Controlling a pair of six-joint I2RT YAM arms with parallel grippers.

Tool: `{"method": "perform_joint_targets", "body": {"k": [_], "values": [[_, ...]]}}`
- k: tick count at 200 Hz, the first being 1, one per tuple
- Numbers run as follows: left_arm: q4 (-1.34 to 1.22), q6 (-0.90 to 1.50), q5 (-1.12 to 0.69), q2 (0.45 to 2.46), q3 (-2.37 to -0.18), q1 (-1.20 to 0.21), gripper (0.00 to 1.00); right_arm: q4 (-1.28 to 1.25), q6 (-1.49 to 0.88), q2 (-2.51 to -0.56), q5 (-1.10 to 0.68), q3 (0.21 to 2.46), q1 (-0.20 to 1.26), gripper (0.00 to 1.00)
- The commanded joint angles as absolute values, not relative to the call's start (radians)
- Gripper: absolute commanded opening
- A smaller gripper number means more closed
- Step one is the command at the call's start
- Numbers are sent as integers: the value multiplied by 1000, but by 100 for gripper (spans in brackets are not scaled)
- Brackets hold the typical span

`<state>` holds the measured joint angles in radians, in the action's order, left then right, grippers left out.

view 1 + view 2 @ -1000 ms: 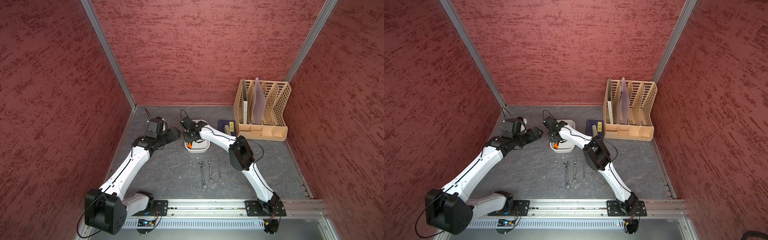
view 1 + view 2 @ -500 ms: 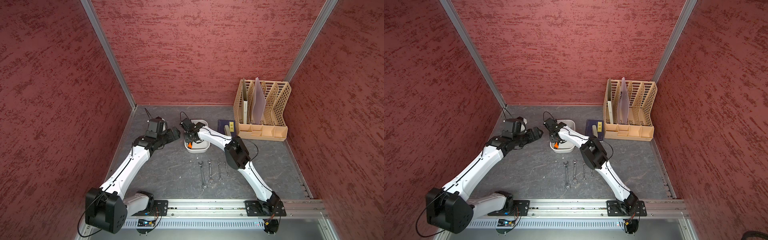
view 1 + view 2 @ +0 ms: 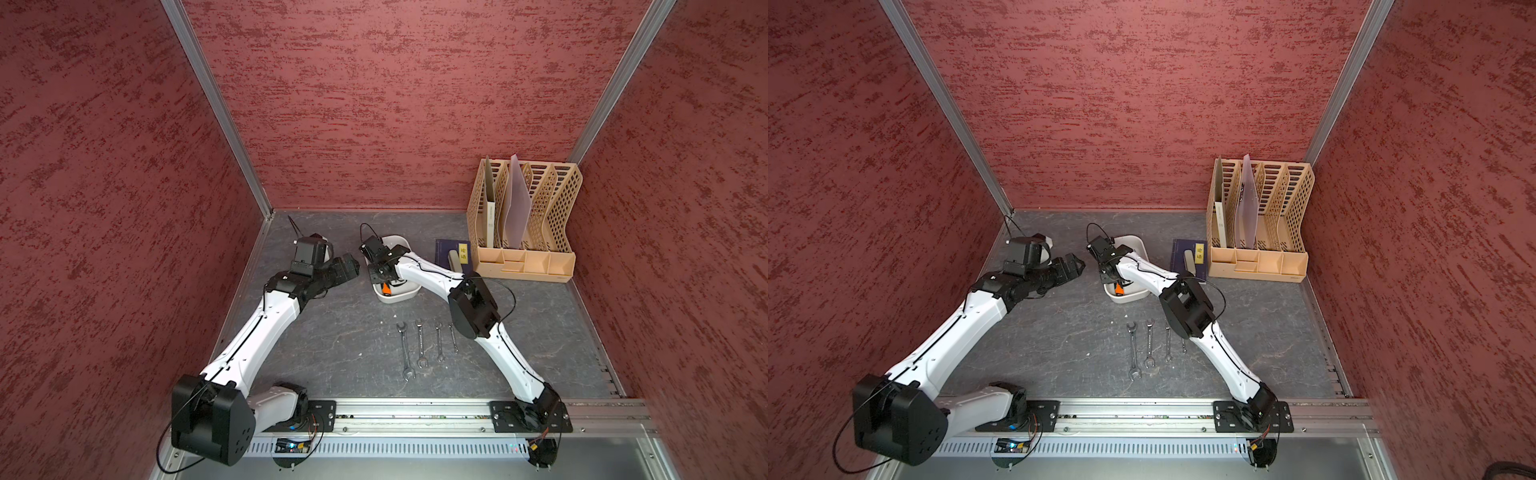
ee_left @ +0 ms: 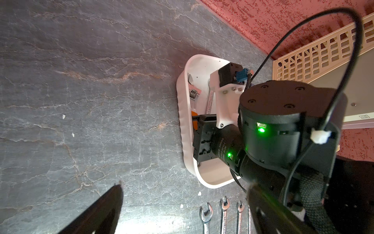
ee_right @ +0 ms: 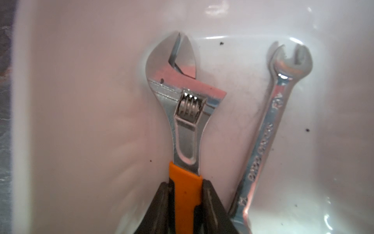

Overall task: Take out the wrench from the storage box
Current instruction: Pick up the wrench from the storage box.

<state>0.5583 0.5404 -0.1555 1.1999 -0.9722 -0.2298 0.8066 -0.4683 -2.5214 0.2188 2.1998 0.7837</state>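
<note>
The white storage box (image 3: 400, 296) (image 3: 1130, 297) sits mid-table. Inside it, against one wall (image 5: 81, 101), lies an adjustable wrench (image 5: 182, 113) with an orange handle (image 3: 386, 287). A plain open-end wrench (image 5: 269, 129) lies beside it. My right gripper (image 5: 186, 186) (image 3: 380, 276) reaches down into the box and is shut on the orange handle, a black finger pressed on each side. Just left of the box my left gripper (image 3: 351, 266) (image 4: 186, 185) hovers open and holds nothing.
Several open-end wrenches (image 3: 419, 345) lie in a row on the grey table in front of the box. A dark blue book (image 3: 451, 251) and a tan lattice file rack (image 3: 528, 216) stand at the back right. Red walls enclose three sides.
The right arm's elbow has shifted slightly left while its gripper stays down in the box. The left arm has not moved.
</note>
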Motion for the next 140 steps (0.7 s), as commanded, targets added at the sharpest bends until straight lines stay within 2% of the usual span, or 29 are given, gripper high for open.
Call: {"method": "perform_joint_targets", "body": {"k": [1, 45, 140], "values": [[552, 519, -155, 1207, -971, -221, 100, 816, -502, -2546, 237, 2152, 767, 11], [548, 523, -161, 1212, -969, -215, 100, 784, -523, -2483, 237, 2144, 755, 7], [545, 526, -159, 1203, -962, -204, 100, 790, -496, -2399, 270, 2217, 735, 6]]}}
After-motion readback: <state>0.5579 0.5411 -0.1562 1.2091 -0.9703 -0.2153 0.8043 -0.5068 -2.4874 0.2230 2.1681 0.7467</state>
